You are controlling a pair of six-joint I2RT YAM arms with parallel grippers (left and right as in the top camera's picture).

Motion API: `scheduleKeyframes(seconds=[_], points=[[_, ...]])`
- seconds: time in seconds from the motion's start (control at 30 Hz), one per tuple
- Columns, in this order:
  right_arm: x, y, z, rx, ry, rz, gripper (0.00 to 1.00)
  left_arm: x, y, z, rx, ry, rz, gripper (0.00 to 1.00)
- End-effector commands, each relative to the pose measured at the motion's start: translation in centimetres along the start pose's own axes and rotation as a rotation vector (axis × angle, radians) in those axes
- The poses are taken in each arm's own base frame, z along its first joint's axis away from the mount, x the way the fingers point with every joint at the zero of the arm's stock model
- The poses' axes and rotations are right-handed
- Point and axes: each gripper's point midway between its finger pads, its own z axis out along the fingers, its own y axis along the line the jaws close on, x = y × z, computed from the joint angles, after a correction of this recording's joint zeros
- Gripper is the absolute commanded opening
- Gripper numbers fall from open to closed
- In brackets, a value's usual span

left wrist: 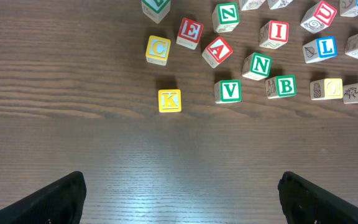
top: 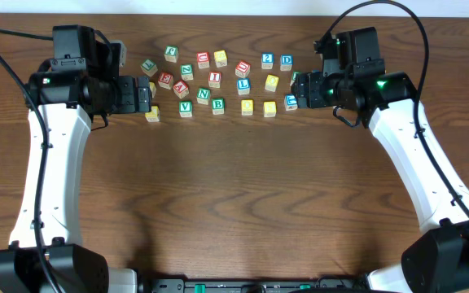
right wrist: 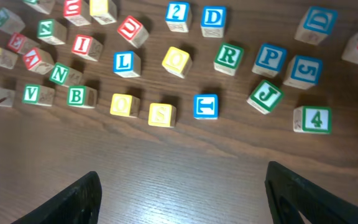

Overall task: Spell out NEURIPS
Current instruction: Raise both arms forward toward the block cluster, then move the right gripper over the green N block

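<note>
Cubes lay scattered and unsorted across the far middle of the brown wooden surface (top: 234, 203), between the two arms. They were small wooden alphabet cubes (top: 215, 80) with pale sides and red, green, blue or yellow letter faces, and none were lined up into a word. The wanted ones were spread through the cluster. The green N cube (left wrist: 257, 65), red E cube (left wrist: 190, 32), red I cube (left wrist: 274, 32) and red U cube (left wrist: 319, 15) sat left and middle. The green R cube (right wrist: 228, 57) and blue P cube (right wrist: 269, 59) sat side by side further right, and the yellow S cube (right wrist: 161, 114) was in the near row. The other cubes (right wrist: 265, 96) read C, K, A, Z, V, B, L, Q, O, J, D, 2, 4 and 5; I saw no maker's mark.

The jaws of the left arm (top: 51, 155) stood spread wide and empty at the cluster's left end. The jaws of the right arm (top: 418, 155) were also well apart, holding nothing, at the right end.

These cubes looked light, hard and smooth-sided, unlikely to crush but quick to skid or twist. I would pinch each by two opposite side faces, letter up. The N, with neighbours close by, would need the most care.
</note>
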Motion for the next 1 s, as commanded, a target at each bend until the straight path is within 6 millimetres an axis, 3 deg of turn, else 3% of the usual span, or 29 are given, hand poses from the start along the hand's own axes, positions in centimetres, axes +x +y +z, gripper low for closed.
scheduleKeyframes(seconds=[0.0, 0.2, 0.47, 0.73, 0.83, 0.97], points=[[-0.6, -0.5, -0.2, 0.044, -0.015, 0.033, 0.79, -0.8, -0.3, -0.8, 0.011, -0.028, 0.021, 0.97], [-0.6, -0.4, -0.2, 0.043, -0.018, 0.057, 0.78, -0.8, -0.3, -0.8, 0.011, -0.028, 0.021, 0.97], [1.3, -0.8, -0.1, 0.064, 0.060, 0.082, 0.77, -0.8, -0.3, -0.8, 0.011, -0.028, 0.021, 0.98], [0.4, -0.8, 1.1, 0.078, 0.122, 0.049, 0.80, -0.8, -0.3, -0.8, 0.011, -0.028, 0.021, 0.98], [-0.6, 0.1, 2.1, 0.075, 0.161, 0.002, 0.83, -0.8, -0.3, -0.8, 0.011, -0.028, 0.021, 0.97], [-2.7, 3.1, 4.0, 0.047, 0.158, -0.054, 0.83, -0.8, -0.3, -0.8, 0.011, -0.028, 0.021, 0.98]])
